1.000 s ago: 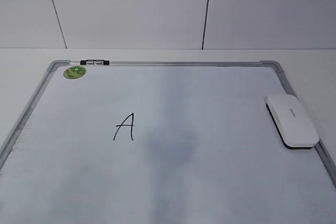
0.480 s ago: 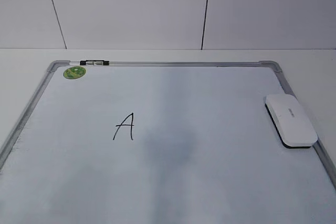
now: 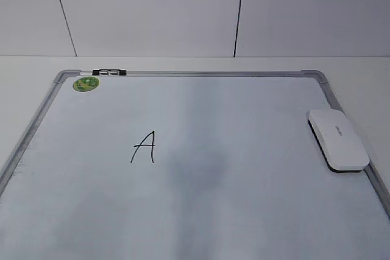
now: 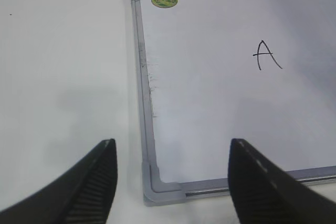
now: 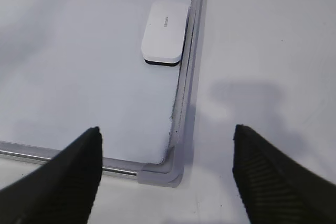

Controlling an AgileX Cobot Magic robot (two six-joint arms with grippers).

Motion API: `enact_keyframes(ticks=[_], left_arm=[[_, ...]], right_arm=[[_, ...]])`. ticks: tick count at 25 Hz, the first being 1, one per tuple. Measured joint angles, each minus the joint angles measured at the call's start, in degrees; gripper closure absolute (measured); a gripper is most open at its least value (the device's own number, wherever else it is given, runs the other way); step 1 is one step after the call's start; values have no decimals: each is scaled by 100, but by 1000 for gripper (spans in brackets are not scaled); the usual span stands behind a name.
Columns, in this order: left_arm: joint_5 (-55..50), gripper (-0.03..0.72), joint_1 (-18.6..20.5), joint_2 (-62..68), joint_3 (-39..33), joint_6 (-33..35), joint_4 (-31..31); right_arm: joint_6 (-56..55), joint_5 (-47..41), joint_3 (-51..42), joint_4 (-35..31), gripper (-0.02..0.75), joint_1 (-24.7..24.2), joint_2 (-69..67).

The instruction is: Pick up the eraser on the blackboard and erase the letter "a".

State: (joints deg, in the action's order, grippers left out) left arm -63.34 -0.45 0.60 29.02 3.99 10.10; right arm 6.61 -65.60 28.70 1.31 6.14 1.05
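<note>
The eraser, a flat white oblong block with a dark underside, lies on the blackboard by its right frame. It also shows in the right wrist view. A tall black capital "A" is written left of the board's middle and also shows in the left wrist view. No small lowercase "a" is in view. My left gripper is open and empty above the board's near left corner. My right gripper is open and empty above the near right corner. Neither gripper shows in the exterior view.
A small green round sticker sits in the board's far left corner, with a black and silver clip on the top frame beside it. White table surrounds the board. A white panelled wall stands behind.
</note>
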Motion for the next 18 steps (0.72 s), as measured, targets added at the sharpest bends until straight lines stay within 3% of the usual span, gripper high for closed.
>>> enact_keyframes(ticks=[18], left_arm=[[0, 191, 0, 0, 0, -10, 7]], right_arm=[[0, 0, 0, 0, 146, 0, 0]])
